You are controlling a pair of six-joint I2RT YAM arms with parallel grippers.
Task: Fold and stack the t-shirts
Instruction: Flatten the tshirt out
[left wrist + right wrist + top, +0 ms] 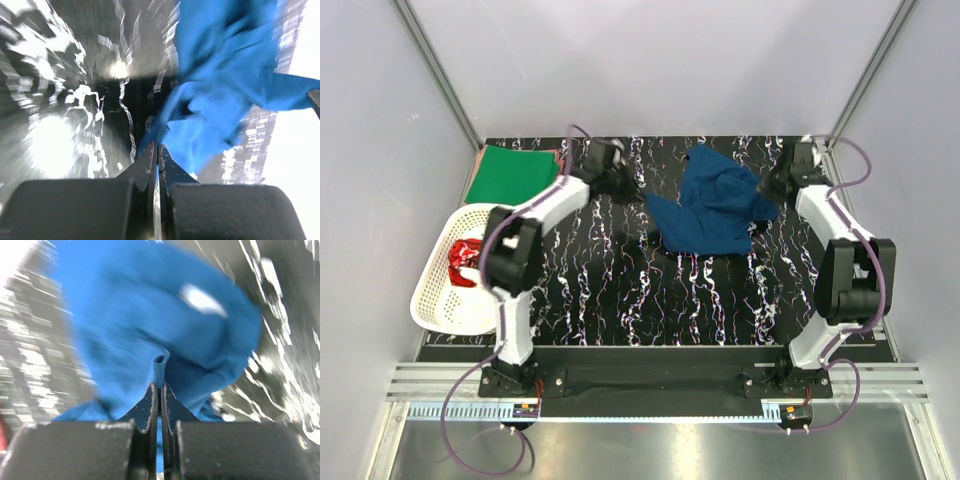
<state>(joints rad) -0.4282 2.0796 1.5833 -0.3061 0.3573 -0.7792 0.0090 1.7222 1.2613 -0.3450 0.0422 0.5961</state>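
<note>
Blue t-shirt [712,205] sits bunched in a loose heap on the black, white-veined desk [620,290], towards the far side and a little right of the middle. Its cloth is rumpled and mounded, with one flap trailing out to the left and a rounder lump at the right.

The left claw [625,188] is at that left flap, low over the desk. From the left wrist view, the left claw [158,150] has its jaws pressed together, and the blue t-shirt [225,75] narrows to a point right at the tips, so it looks pinched on a corner of the cloth. That view is streaked with blur, so finer detail is lost.

The right claw [772,188] is at the right side of the heap. Seen from its own wrist, the right claw [160,387] is clamped too, with a fold of the blue t-shirt [150,315] caught between the fingers and blue showing down the slit between them. The cloth swells up just beyond the tips.

At the far left corner of the desk a green t-shirt [510,176] lies flat, folded into a neat rectangle, well apart from the blue one. Nearer, hanging off the left edge of the desk, is a white lattice basket [440,300], and a red t-shirt [463,262] with white marks is crumpled inside it.
</note>
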